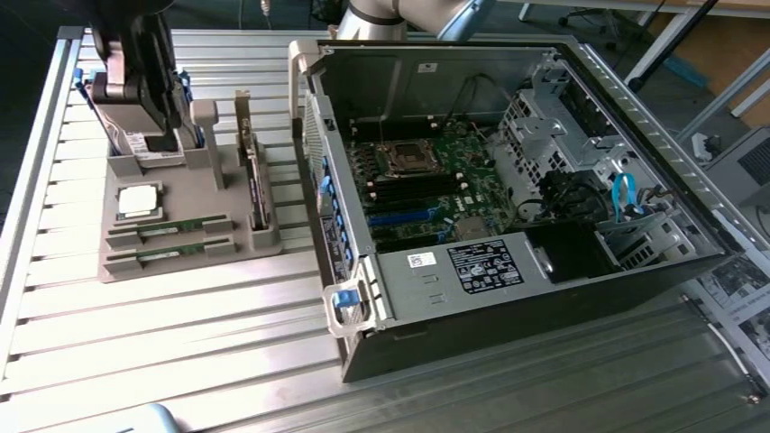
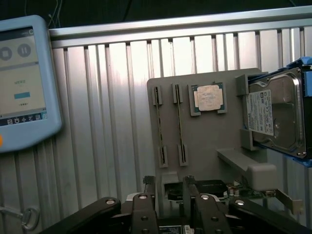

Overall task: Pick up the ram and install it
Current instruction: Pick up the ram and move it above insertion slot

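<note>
Gripper point(image 2: 169, 184) spread, nothing pinched, above the tray point(image 2: 209, 141) at its ram end. Ram point(image 2: 158, 124) (2 sticks, side by side) sits in slots at that same end, below the fingers. Long axis runs square to the finger-to-finger line, so alignment looks right to me.

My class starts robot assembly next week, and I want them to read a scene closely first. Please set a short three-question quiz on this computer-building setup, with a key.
1. True or false: the gripper is holding a ram stick.
2. Which white-labelled part sits in the grey holder next to the processor chip? A. hard drive B. fan C. power supply
3. Fill in: ___ ram sticks lie in the holder's narrow slots.
Key: 1. False: it is open, with no stick in it. 2. A. 3. Two.
</note>
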You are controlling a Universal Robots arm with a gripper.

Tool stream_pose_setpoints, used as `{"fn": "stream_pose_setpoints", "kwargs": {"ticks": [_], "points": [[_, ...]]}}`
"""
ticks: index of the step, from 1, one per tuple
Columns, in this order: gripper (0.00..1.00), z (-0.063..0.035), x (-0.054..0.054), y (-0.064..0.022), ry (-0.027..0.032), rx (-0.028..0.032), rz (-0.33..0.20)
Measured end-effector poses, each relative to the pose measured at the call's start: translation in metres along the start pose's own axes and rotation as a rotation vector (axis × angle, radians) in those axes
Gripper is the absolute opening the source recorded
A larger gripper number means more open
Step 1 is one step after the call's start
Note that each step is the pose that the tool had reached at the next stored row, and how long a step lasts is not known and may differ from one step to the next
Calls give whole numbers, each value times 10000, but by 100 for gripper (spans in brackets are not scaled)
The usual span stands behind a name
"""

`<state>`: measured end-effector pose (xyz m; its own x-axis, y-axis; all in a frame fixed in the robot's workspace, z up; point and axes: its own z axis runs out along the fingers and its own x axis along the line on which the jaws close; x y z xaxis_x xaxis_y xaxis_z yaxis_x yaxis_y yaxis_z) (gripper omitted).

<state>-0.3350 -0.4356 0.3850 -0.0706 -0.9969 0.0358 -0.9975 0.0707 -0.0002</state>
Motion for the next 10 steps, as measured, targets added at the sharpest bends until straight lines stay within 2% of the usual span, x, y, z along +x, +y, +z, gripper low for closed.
{"fn": "stream_pose_setpoints", "kwargs": {"ticks": [10], "points": [[36, 60, -2, 1, -45, -5, 0]]}}
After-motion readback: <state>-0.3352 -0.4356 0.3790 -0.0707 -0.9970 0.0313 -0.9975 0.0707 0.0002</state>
